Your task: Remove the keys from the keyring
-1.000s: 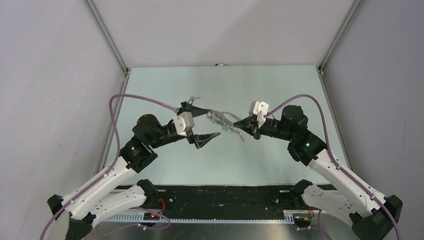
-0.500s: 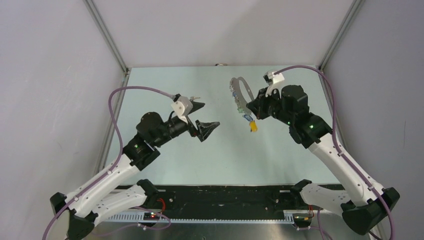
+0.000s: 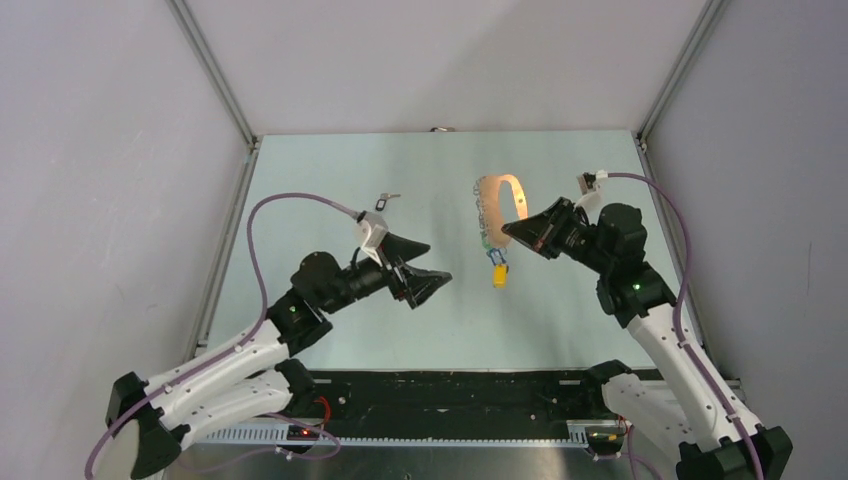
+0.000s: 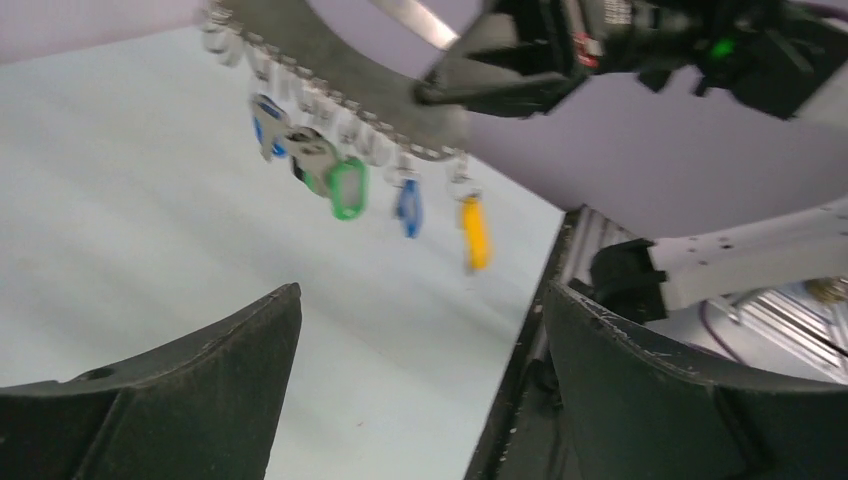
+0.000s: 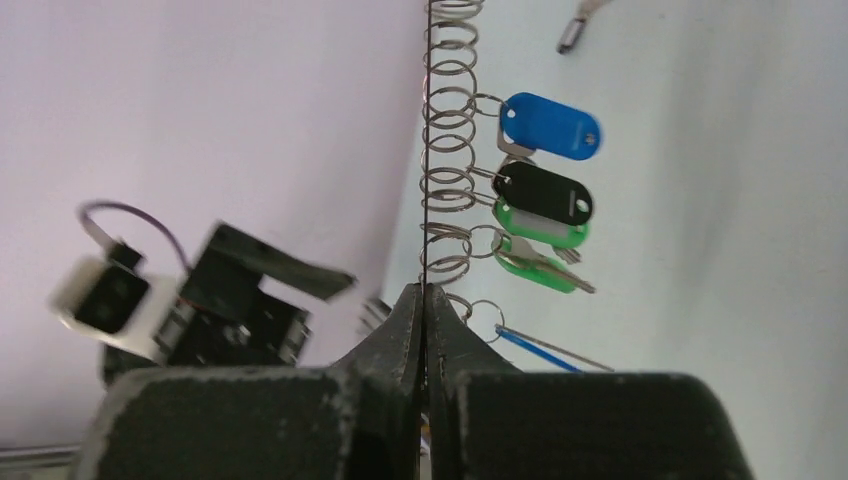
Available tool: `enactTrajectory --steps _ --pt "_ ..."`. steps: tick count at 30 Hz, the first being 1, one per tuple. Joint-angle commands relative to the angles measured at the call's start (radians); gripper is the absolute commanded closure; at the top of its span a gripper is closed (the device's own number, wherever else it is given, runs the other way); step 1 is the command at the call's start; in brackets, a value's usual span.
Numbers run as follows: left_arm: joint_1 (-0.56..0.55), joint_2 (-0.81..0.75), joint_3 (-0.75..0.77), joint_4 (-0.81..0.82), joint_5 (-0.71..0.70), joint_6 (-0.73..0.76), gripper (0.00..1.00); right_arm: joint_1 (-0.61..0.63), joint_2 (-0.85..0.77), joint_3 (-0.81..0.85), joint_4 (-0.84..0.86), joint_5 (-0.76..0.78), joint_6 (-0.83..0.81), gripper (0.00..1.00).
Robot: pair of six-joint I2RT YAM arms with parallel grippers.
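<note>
Fingers (image 4: 180,400) of the left gripper (image 3: 418,266) come nearest: two of them, spread wide and released, with nothing between or against them. Beyond their tips and off to their right, well apart, the right gripper (image 3: 510,232) has its two fingers (image 5: 400,330) clenched flat together on the single keyring (image 4: 340,65). They pinch its near end and hold the loop up off the table (image 3: 320,170). From the right wrist the loop shows edge-on, a thin line rising straight out of the closed tips, with a row of small wire rings (image 5: 447,150) threaded along it. The keys (image 4: 347,188) hang from those rings just past the right fingertips. The left wrist view gives five coloured tags: blue, a dark one, green, blue, and a yellow tag (image 4: 475,232) hanging lowest. That view is blurred, so the metal blades are hard to count; from the right wrist only blue, black and green tags show plainly. Farthest, beyond the left fingers, one loose key (image 3: 385,200) with a dark head lies flat on the table, apart from both grippers.
</note>
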Motion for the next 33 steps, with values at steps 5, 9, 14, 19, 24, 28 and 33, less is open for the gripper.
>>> enactTrajectory --steps 5,9,14,19,24,28,33 --pt "-0.216 -0.001 0.003 0.159 -0.082 0.217 0.12 0.013 -0.082 -0.063 0.319 0.148 0.490 1.00" --pt "-0.273 0.033 -0.027 0.254 -0.108 0.310 0.18 0.032 -0.110 -0.080 0.361 0.218 0.518 1.00" --pt "-0.292 0.081 -0.058 0.386 -0.119 0.429 0.29 0.047 -0.115 -0.081 0.390 0.240 0.514 1.00" --pt "-0.309 0.158 -0.014 0.398 -0.032 0.511 0.40 0.070 -0.127 -0.084 0.418 0.256 0.478 1.00" --pt "-0.314 0.217 0.016 0.406 -0.083 0.588 0.45 0.091 -0.138 -0.090 0.466 0.261 0.443 1.00" --pt "-0.314 0.261 0.060 0.407 -0.149 0.591 0.46 0.101 -0.136 -0.091 0.477 0.263 0.437 1.00" --pt "-0.312 0.322 0.116 0.409 -0.199 0.573 0.45 0.113 -0.125 -0.092 0.490 0.267 0.439 1.00"
